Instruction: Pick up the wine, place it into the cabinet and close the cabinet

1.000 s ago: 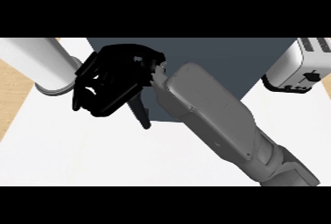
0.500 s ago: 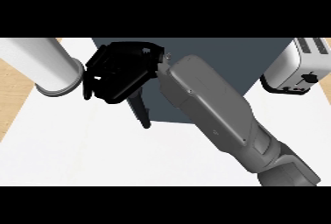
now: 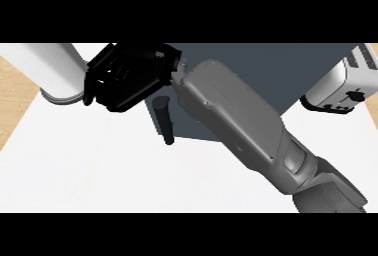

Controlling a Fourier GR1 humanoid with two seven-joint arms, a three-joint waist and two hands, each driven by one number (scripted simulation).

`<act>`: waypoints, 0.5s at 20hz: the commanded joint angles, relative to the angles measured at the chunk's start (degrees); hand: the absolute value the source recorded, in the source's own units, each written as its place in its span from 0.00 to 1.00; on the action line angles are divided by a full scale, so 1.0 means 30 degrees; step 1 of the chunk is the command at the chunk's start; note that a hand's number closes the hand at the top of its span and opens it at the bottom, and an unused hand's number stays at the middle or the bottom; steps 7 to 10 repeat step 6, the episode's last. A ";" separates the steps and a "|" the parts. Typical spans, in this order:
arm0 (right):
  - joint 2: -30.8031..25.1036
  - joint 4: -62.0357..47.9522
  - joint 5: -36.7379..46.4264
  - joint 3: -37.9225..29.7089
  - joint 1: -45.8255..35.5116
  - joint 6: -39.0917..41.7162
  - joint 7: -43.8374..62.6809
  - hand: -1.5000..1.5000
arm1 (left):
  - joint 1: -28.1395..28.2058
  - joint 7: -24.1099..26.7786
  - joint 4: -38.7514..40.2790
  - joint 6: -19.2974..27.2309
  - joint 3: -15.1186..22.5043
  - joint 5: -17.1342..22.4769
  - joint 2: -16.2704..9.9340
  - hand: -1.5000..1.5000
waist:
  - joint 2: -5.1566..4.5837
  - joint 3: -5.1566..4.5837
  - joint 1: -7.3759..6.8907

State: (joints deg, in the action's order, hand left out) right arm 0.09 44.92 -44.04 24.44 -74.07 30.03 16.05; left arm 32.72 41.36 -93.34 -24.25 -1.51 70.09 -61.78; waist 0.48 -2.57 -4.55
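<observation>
1. The desk point(image 3: 96, 175) is a broad white top running across the view, with a strip of wood-coloured floor showing past its left edge.

2. The cabinet point(image 3: 280, 70) is the dark grey-blue box at the back of the desk. Its vertical handle point(image 3: 164, 120) hangs on the near left part, and I cannot tell from here whether the door is shut or ajar.

3. The right forearm point(image 3: 244, 125) crosses the view on a diagonal from the lower right up to the cabinet's left front, hiding much of the cabinet face.

4. A white cylinder point(image 3: 55, 72) stands at the upper left, just beside the robot hand. It is too plain to name.

5. A toaster point(image 3: 339, 85) sits at the right edge, well apart from the action.

6. The right robot hand point(image 3: 129, 75) has its fingers curled, yet the dark shapes run together and I cannot tell whether they wrap anything. The left robot hand shows nowhere.

7. The wine is not visible: it may be hidden inside the curled fingers or behind the forearm, or already in the cabinet.

8. Risks, as I judge them: the hand sits close to the white cylinder, so a leftward swing could knock it over. If the bottle is held, the forearm blocks sight of the opening, and it could strike the cabinet's edge or handle.
</observation>
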 commanded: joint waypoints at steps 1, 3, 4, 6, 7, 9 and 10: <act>-0.3171 -0.1753 0.0557 -0.2264 0.0178 -0.1972 -0.1535 1.00 | -0.0164 0.0271 -0.0042 -0.0386 0.0002 -0.0322 0.0208 0.00 | -0.0520 0.0810 0.1053; -0.3226 -0.2160 0.0508 -0.1891 0.0105 -0.2384 -0.1910 1.00 | -0.0160 0.0042 -0.0292 -0.0548 -0.0217 -0.0340 -0.0118 0.00 | -0.0544 0.0833 0.0868; -0.3208 -0.2100 0.0446 -0.1836 0.0161 -0.2594 -0.2363 1.00 | -0.0214 -0.0048 -0.0659 -0.0486 0.0033 -0.0350 0.0063 0.00 | -0.0529 0.0848 0.1046; -0.3226 -0.2400 0.0440 -0.1479 -0.0197 -0.2886 -0.2605 1.00 | -0.0412 -0.0133 -0.0510 -0.0345 -0.0062 -0.0520 0.0043 0.00 | -0.0608 0.0822 0.1065; -0.3226 -0.2400 0.0440 -0.1479 -0.0197 -0.2886 -0.2605 1.00 | -0.0412 -0.0133 -0.0510 -0.0345 -0.0062 -0.0520 0.0043 0.00 | -0.0608 0.0822 0.1065; -0.3226 -0.2400 0.0440 -0.1479 -0.0197 -0.2886 -0.2605 1.00 | -0.0412 -0.0133 -0.0510 -0.0345 -0.0062 -0.0520 0.0043 0.00 | -0.0608 0.0822 0.1065; -0.3226 -0.2400 0.0440 -0.1479 -0.0197 -0.2886 -0.2605 1.00 | -0.0412 -0.0133 -0.0510 -0.0345 -0.0062 -0.0520 0.0043 0.00 | -0.0608 0.0822 0.1065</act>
